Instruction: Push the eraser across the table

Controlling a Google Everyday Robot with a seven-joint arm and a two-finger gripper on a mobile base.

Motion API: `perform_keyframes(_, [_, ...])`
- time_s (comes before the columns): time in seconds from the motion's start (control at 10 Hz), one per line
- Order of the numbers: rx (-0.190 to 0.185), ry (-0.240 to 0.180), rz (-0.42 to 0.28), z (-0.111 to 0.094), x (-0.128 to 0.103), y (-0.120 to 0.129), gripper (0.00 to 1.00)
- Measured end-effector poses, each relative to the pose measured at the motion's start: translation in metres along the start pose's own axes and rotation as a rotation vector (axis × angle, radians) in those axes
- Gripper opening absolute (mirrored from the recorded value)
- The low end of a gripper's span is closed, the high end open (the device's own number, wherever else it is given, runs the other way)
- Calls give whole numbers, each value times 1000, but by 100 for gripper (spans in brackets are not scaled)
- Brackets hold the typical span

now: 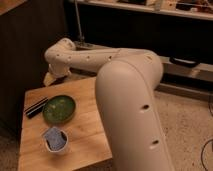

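Observation:
The eraser (36, 107) is a small flat black block with thin white stripes. It lies near the left edge of the wooden plank table (87, 137), just left of the green bowl (59, 109). My white arm reaches from the right across the view and bends down at the far left. My gripper (50, 79) hangs over the table's far left corner, behind the eraser and a little to its right, apart from it.
A white cup holding a blue-grey sponge (55, 139) stands near the table's front left. My bulky arm (130, 100) hides the table's right part. Dark shelving (140, 30) runs behind the table, and speckled floor (190, 130) lies to the right.

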Motion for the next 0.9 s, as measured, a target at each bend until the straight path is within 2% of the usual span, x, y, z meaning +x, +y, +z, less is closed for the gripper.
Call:
perform_keyframes(0.2, [29,3,-88,20,37,-34,52])
perform_keyframes(0.4, [64,-2,-140,37,57,-59,32])
perform_keyframes(0.6, [91,-6,-166,56,61,-84,15])
perform_keyframes(0.7, [105,-9,-171,70,56,-94,4])
perform_keyframes(0.9, [115,-17,-178,86,46,-106,0])
